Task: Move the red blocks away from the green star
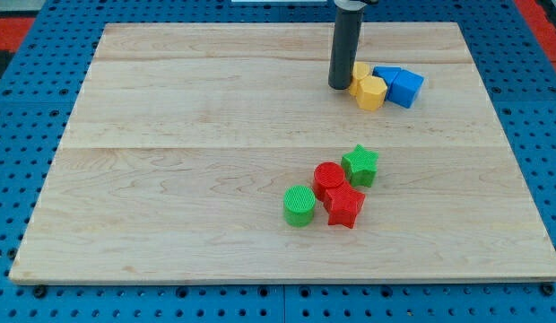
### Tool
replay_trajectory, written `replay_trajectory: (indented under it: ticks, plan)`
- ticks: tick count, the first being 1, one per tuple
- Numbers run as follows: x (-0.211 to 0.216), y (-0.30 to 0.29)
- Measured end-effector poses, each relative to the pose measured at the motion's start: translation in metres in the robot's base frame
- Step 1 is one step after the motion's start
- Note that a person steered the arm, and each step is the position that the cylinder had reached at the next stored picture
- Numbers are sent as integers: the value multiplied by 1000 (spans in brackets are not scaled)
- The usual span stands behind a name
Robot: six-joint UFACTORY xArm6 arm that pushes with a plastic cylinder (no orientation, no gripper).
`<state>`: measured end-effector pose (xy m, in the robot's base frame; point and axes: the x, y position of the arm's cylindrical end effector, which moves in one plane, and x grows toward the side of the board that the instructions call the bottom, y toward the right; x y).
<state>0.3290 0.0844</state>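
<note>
A green star (360,165) lies right of the board's middle. A red cylinder (328,179) touches its lower left side. A red star (344,205) sits just below the red cylinder and below the green star. My tip (339,85) is near the view's top, far above these blocks, right beside the left edge of a yellow block (359,74).
A green cylinder (299,205) sits left of the red star. A second yellow block (371,92), a blue cube (405,88) and a blue block (385,75) cluster right of my tip. The wooden board (170,179) lies on a blue pegboard.
</note>
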Motion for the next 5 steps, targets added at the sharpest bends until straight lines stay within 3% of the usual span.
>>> replay_trajectory:
  ticks: [3, 5]
  plan:
    - [0, 0]
    - [6, -65]
